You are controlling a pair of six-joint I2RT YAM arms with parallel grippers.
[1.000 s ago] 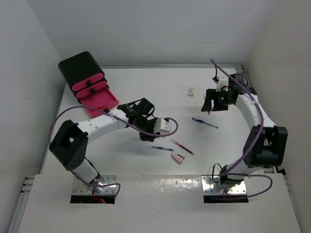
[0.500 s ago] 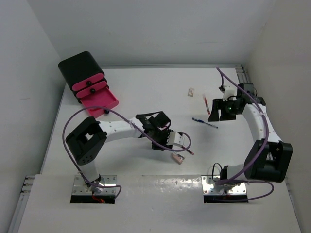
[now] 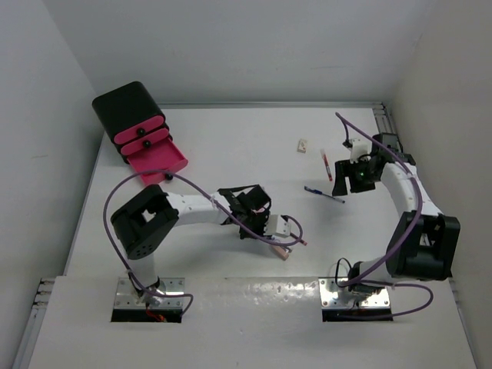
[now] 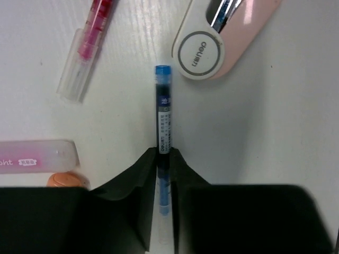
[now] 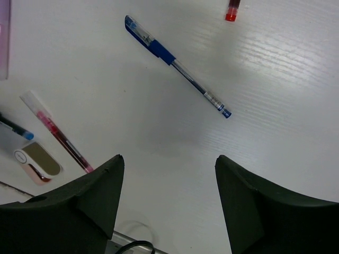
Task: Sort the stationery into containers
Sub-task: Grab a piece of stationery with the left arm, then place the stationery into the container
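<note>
A: Looking from above, we see the pink drawer (image 3: 157, 163) open at upper left. What changed?
B: Our left gripper (image 4: 164, 157) came down near the middle and pinched the short blue pen (image 4: 163, 106). Our right gripper (image 5: 169, 174) gapes empty. Drawer next, we think.

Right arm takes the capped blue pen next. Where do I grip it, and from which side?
Take the blue pen at mid-barrel, just past the blue section, coming straight down. It lies flat and diagonal on the table with bare surface on both sides, so turn the right gripper until its fingers straddle it crosswise.
</note>
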